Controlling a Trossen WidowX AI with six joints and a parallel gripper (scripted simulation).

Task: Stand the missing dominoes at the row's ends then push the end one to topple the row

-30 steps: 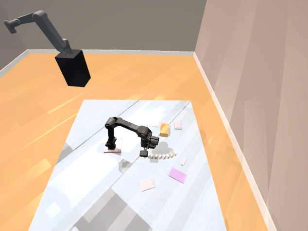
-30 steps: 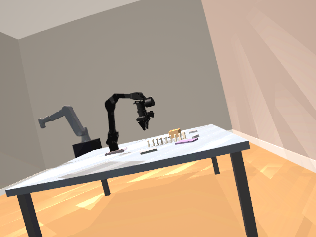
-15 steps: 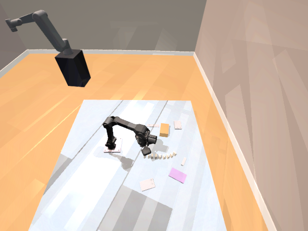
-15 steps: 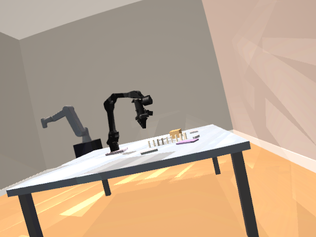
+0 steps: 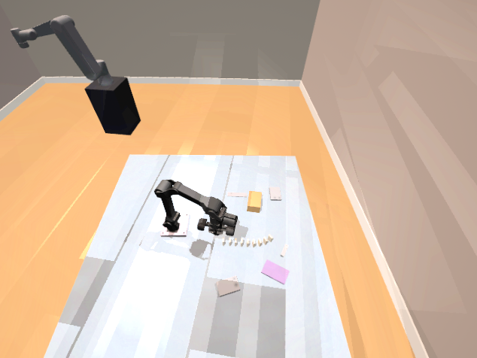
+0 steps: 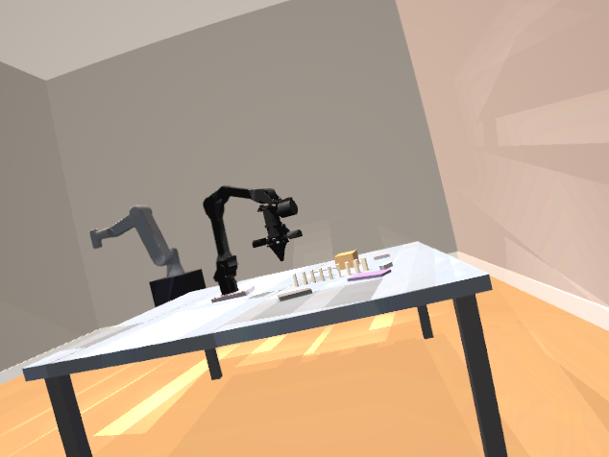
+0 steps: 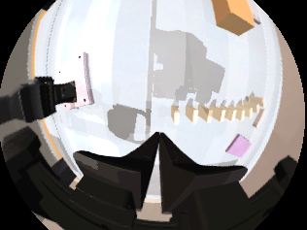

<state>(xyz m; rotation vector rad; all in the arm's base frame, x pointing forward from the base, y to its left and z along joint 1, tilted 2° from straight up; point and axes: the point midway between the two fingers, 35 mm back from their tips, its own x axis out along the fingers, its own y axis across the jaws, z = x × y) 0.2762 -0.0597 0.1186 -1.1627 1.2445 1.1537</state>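
Observation:
Several cream dominoes stand upright in one row that bends at its right end. The left end domino (image 5: 223,241) (image 6: 295,279) (image 7: 176,115) and the right end domino (image 5: 271,238) (image 6: 364,264) both stand. No domino lies fallen in the row. My gripper (image 6: 281,259) (image 7: 159,134) is shut, its tips meeting with nothing visible between them. It hangs well above the table, a little to the left of the row's left end, and touches no domino.
An orange block (image 5: 253,201) (image 6: 347,259) (image 7: 234,17) sits behind the row. A purple plate (image 5: 275,271) (image 6: 369,275) (image 7: 238,146) lies in front at right. A small pale piece (image 5: 284,250) lies past the right end. Pale flat plates lie at front (image 5: 228,289) and back right (image 5: 274,193).

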